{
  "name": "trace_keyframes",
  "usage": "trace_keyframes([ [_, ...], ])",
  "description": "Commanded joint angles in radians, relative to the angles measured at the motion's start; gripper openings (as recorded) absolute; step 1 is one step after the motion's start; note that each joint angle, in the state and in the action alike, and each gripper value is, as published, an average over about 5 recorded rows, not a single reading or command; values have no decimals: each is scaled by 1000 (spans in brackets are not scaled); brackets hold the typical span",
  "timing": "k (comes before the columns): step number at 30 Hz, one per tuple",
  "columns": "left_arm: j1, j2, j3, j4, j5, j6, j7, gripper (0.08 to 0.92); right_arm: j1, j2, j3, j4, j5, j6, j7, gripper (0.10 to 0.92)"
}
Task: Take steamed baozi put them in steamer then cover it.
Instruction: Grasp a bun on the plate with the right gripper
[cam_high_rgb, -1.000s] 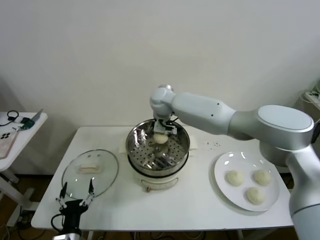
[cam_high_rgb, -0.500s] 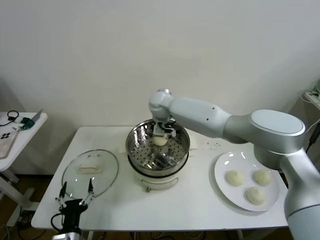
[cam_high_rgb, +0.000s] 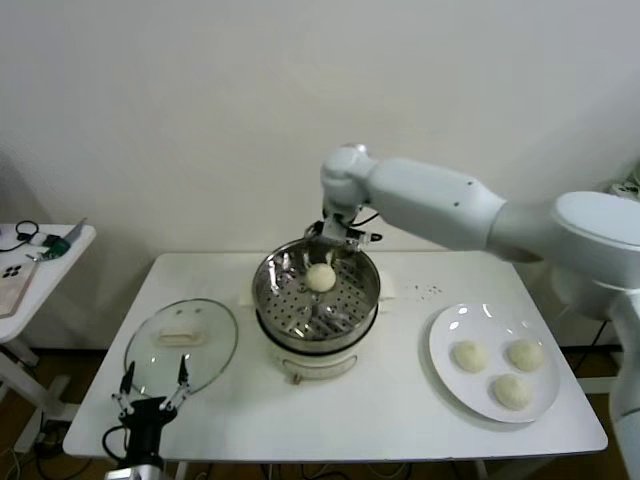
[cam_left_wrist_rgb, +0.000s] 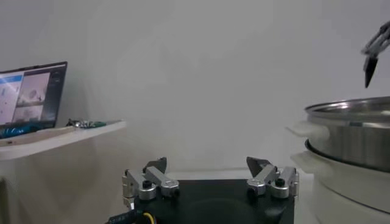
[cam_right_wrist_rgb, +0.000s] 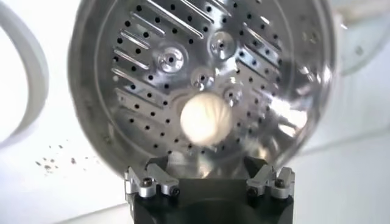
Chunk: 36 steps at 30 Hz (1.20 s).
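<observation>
With one bun (cam_high_rgb: 320, 278) already lying loose on the steamer's (cam_high_rgb: 316, 300) perforated floor, the right claw (cam_high_rgb: 338, 233) hovers spread and empty above the basket's far rim. From it, the three remaining baozi (cam_high_rgb: 497, 370) sit on the white plate (cam_high_rgb: 449, 329) toward four o'clock across the bench (cam_high_rgb: 380, 415), well apart. They look rounded, so no approach angle seems favoured. The left claw (cam_high_rgb: 152, 388), also spread, waits parked near the glass lid (cam_high_rgb: 180, 345), much farther off.

steamer (cam_left_wrist_rgb: 356, 143) | cut by frame edge | plate (cam_high_rgb: 445, 330) | 1 rim cropped
</observation>
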Motion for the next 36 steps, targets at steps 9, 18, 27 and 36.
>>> trace_keyframes([
  [9,24,14,2,-29,-5,-19,-3,823,161,-447,-228,179,569,-511,87,823],
  [18,21,10,0,-27,-2,-14,-2,823,-86,-604,-124,202,391,-530,28,823],
  [27,26,9,-7,-24,0,-12,-2,823,-400,-628,94,154,209,-492,-34,823],
  [36,22,8,-9,-12,4,-10,-3,823,-536,-589,189,110,178,-491,-32,823],
])
